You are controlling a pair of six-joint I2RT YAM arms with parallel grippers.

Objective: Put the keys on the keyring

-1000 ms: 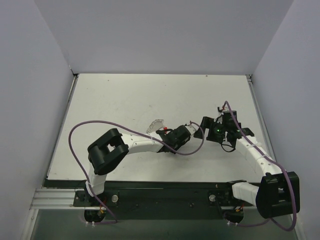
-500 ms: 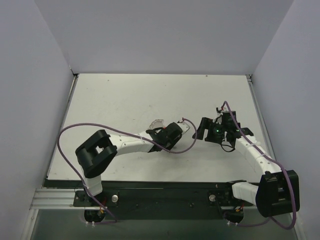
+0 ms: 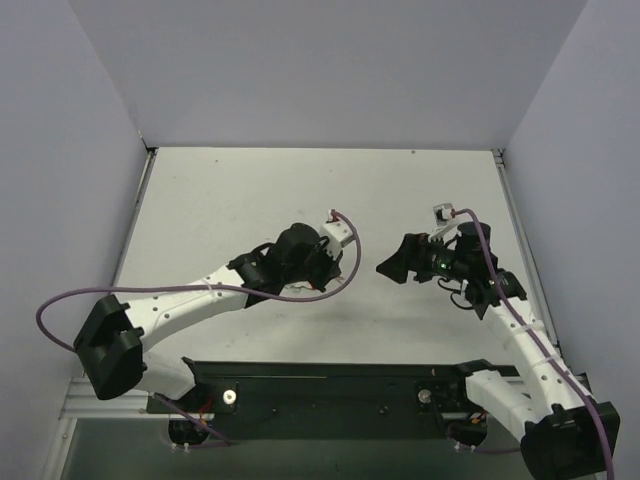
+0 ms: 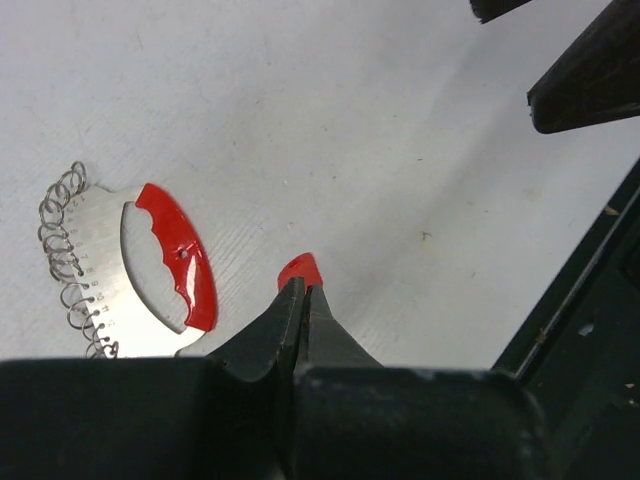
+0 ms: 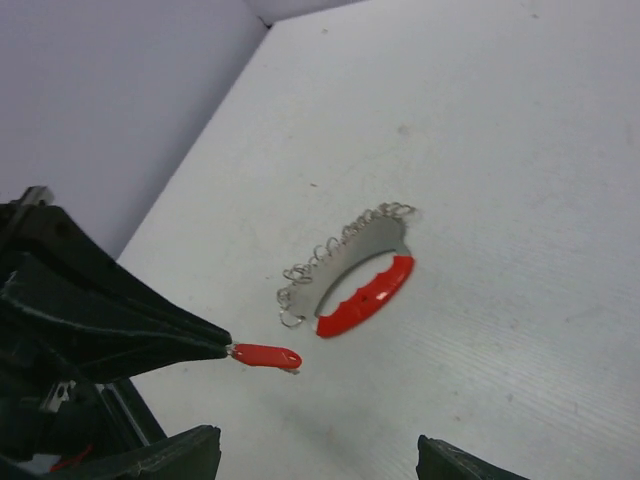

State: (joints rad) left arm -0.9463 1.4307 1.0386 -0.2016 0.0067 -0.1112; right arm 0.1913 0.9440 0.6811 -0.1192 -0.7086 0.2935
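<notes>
The keyring (image 4: 120, 262) lies flat on the table, a silver toothed plate with small wire loops and a bright red arc (image 4: 178, 255). It also shows in the right wrist view (image 5: 352, 262). My left gripper (image 4: 303, 290) is shut on the tiny key; only its red head (image 4: 300, 269) sticks out past the tips, just right of the ring and apart from it. In the right wrist view the key (image 5: 265, 356) juts from the left fingertips (image 5: 205, 343). My right gripper (image 5: 318, 450) is open and empty, facing the key. From above, the left gripper (image 3: 322, 268) hides ring and key; the right gripper (image 3: 392, 266) is close by.
The white table (image 3: 250, 190) is walled at the back and on both sides. The purple cable (image 3: 352, 262) loops beside my left wrist. The black base rail (image 3: 330, 385) runs along the near edge.
My left arm has risen and its elbow has swung left; its wrist now covers the keyring seen from above. My right gripper has shifted slightly left toward it.
</notes>
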